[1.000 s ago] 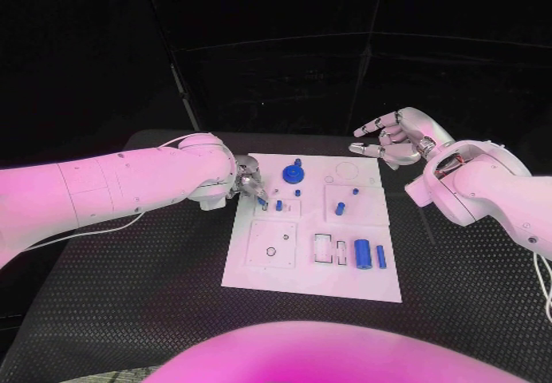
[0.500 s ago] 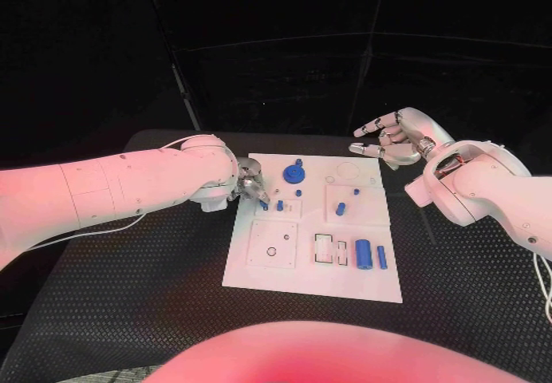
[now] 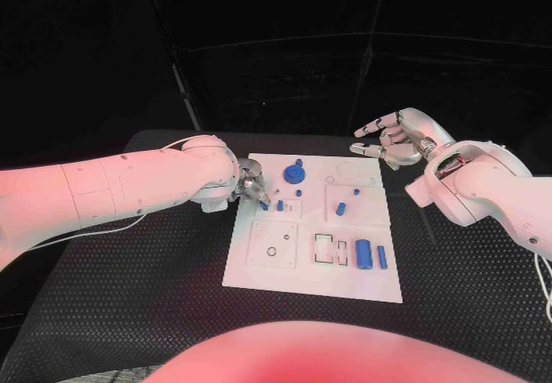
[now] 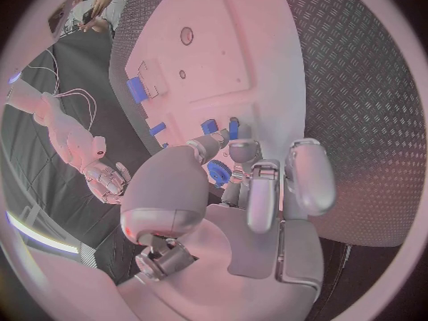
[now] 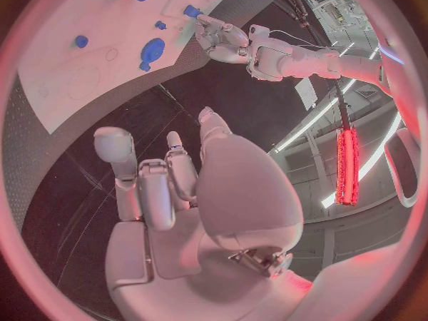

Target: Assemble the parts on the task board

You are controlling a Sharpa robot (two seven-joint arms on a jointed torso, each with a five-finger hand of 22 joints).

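Nothing has moved since before: left hand [image 3: 250, 185] sits at the board's [image 3: 281, 267] left edge, fingertips seemingly pinching a small blue part [image 3: 263, 204]. Right hand [image 3: 389, 140] hovers beyond its far corner, fingers apart, empty.

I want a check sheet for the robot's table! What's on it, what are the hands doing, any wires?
Surface: black table, patterned top.
Job's things: white board in the middle; blue parts on it, a round one at the far end, a cylinder near the front.
Clutter: nothing seen.
Hands: left hand at the board's left edge, fingertips by a small blue part; whether it pinches it, cannot tell. Right hand raised beyond the board's far right corner, fingers apart, holding nothing.
Cables: thin white cable along the left arm.
Surroundings: dark backdrop.
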